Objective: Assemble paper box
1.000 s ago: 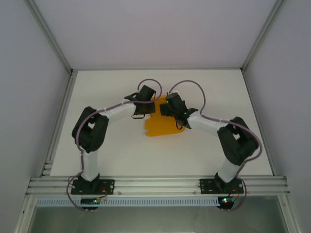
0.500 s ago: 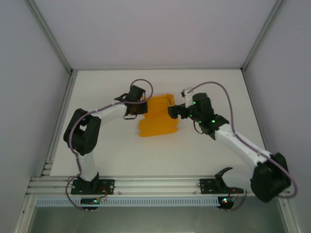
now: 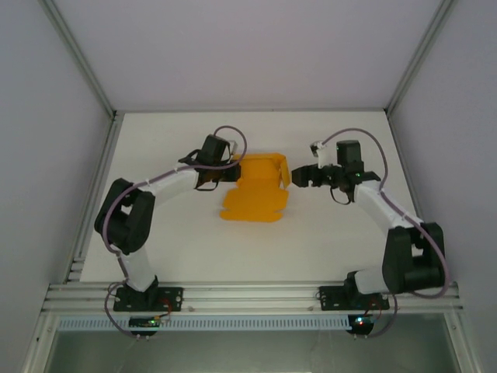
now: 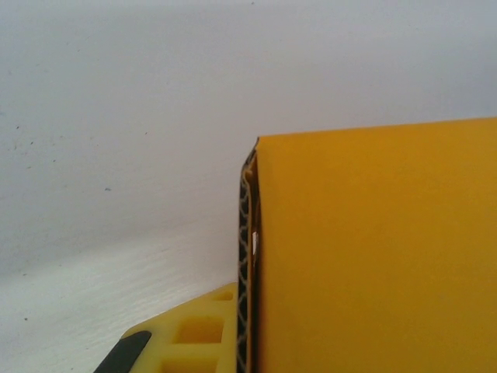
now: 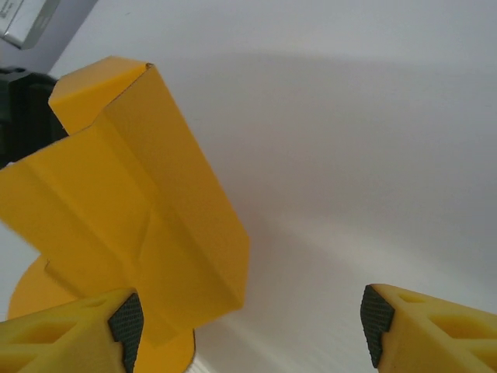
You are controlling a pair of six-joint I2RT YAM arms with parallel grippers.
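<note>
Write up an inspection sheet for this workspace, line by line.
Surface: white table, matt.
Job's things: paper box, orange-yellow card, partly folded, far flaps raised, lying mid-table.
Clutter: nothing seen.
Grippers: left gripper shut on the paper box's left edge; right gripper open, holding nothing, beside the box's right side.
Cables: purple cables loop at both wrists and run along the arms.
Surroundings: pale walls; metal frame rail at the near edge.
</note>
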